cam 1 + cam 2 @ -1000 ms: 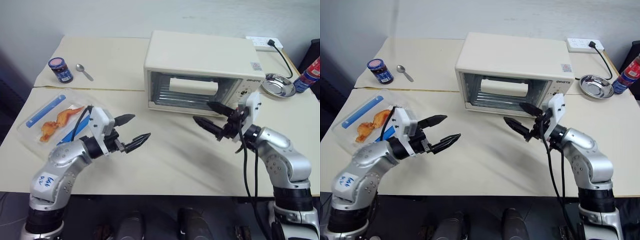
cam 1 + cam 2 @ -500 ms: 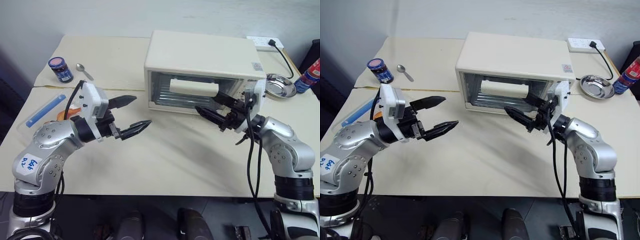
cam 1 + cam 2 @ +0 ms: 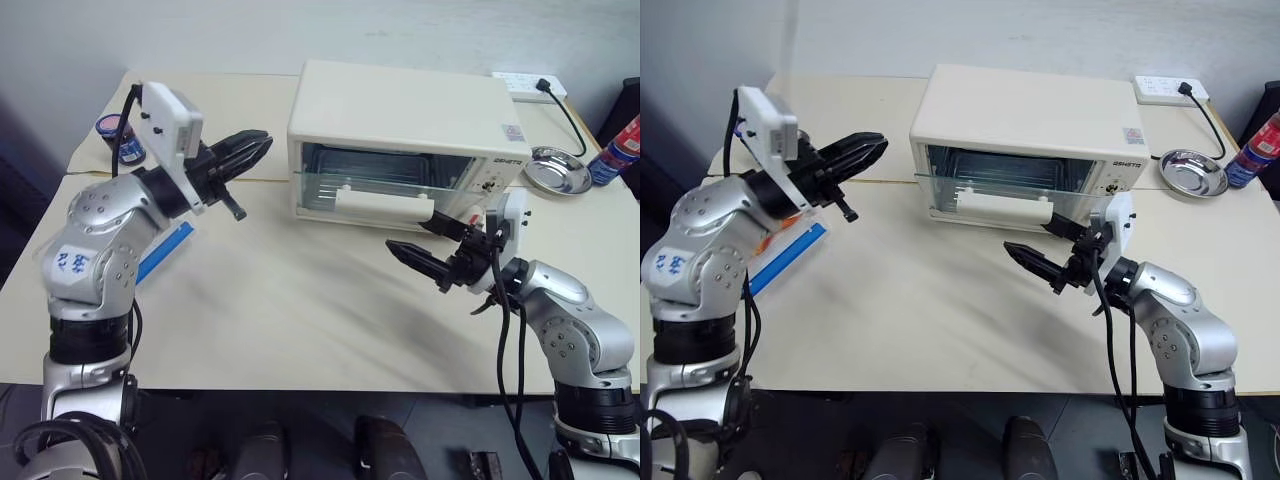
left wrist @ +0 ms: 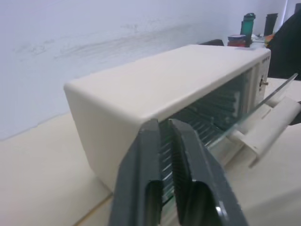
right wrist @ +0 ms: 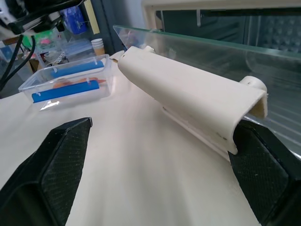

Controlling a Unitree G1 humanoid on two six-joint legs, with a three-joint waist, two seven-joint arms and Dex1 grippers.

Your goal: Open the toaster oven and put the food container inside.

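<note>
A steel dish (image 3: pixel 559 170) sits near the table's (image 3: pixel 300 310) right edge, with a red-and-blue bottle (image 3: pixel 612 152) just beside it at that edge. A white power strip (image 3: pixel 528 86) lies at the far right corner, a black cable (image 3: pixel 572 122) running from it toward the dish. A blue-lidded jar (image 3: pixel 124 141) stands near the far left corner.

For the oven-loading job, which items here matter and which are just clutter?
Job:
toaster oven, door partly down
door handle
food container
right gripper

Clutter:
blue-lidded jar
steel dish
bottle
power strip
</note>
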